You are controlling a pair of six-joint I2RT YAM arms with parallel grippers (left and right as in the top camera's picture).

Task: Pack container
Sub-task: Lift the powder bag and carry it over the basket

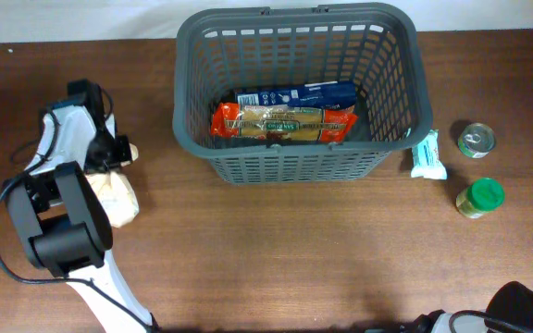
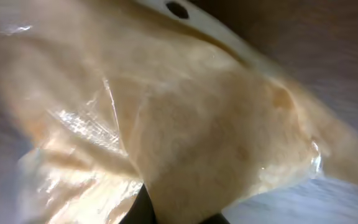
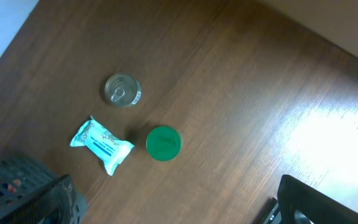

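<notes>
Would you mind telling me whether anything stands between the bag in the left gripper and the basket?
Nothing visible does. Only bare table lies between the pale bag and the basket; the tin, jar and white packet sit beyond its right side.

Can (image 1: pixel 476 141), jar (image 1: pixel 480 197), packet (image 1: pixel 427 155), plastic bag (image 1: pixel 118 196)

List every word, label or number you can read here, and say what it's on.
Nothing can be read as text.
White print on the blue packet in the container: too small to read.
Label on the orange packet: too small.
Print on the teal packet: blurred.
Marks on the green lid: unreadable.
No print seen on the clear bag.
</notes>
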